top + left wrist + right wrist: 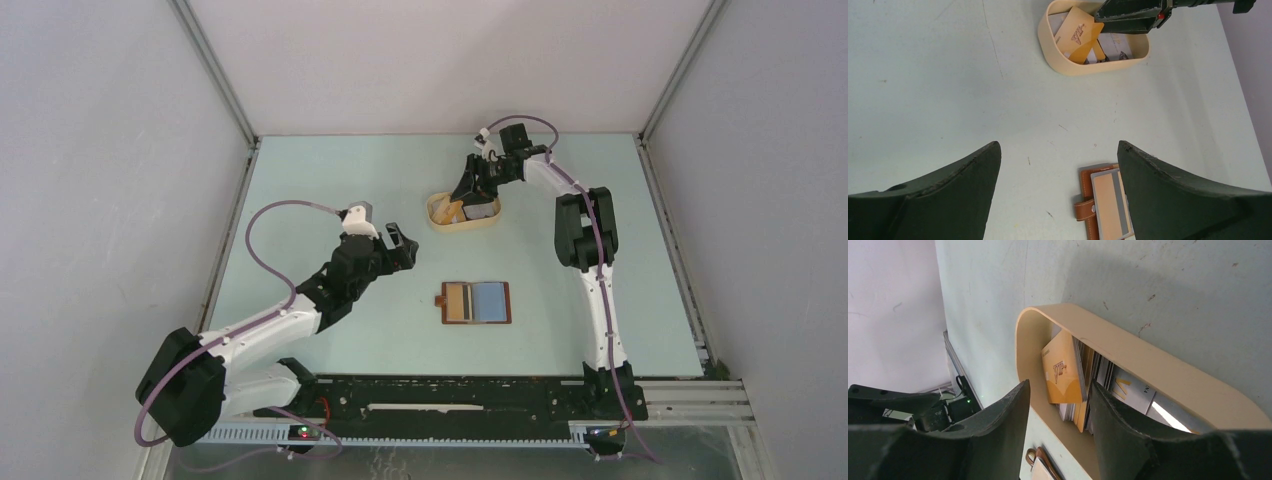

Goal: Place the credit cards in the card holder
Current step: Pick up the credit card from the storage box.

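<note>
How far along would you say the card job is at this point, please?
Done: the open reddish-brown leather wallet already shows flat tan and light-blue cards on its inner face. In hand: the right tool is down in the tan oval tray, jaws apart either side of upright gold cards, none visibly gripped. The left tool hovers open, empty. Left: the cards in that tray.

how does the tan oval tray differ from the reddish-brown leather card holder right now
The tan oval tray has a raised wall, cards leaning jumbled inside; the reddish-brown leather card holder lies open and flat, cards flat on it. The right tool reaches into the tray; no tool touches the holder. Both hold cards.
</note>
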